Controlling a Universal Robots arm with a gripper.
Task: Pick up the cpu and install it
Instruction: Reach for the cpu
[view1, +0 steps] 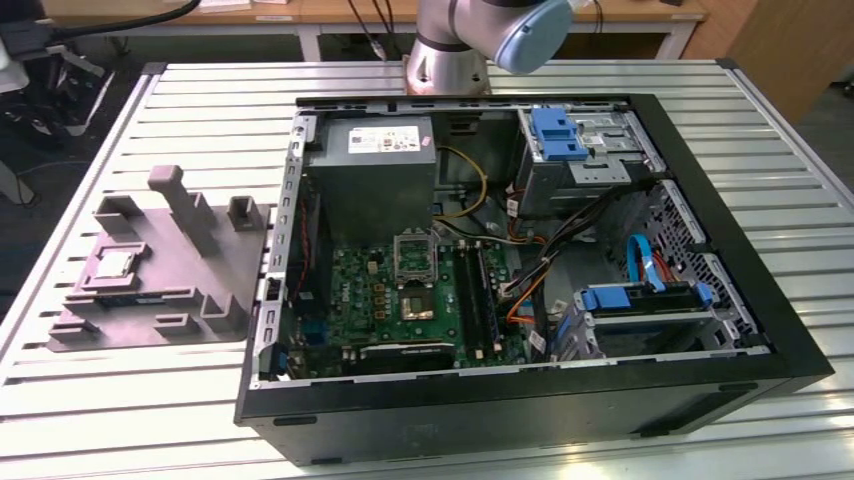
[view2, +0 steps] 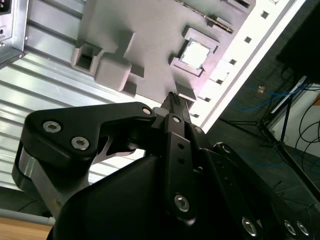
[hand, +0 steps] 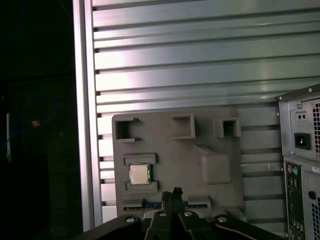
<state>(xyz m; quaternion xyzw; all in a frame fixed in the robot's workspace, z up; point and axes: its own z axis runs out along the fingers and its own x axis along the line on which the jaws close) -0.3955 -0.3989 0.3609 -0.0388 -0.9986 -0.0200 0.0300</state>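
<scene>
The cpu (view1: 110, 263) lies flat in its pocket on the grey holder (view1: 200, 290), left-middle of the exterior view. In the first wrist view the gripper (hand: 174, 192) hangs near it, closed and empty. A clean pick likely calls for squaring up over the chip's edges.

Slatted metal table (view1: 134, 420), grey moulded holder (view1: 214, 250), open computer case (view1: 534, 410) alongside

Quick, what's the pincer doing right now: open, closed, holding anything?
Pincer: closed, holding nothing; the cpu lies in the grey fixture.
</scene>
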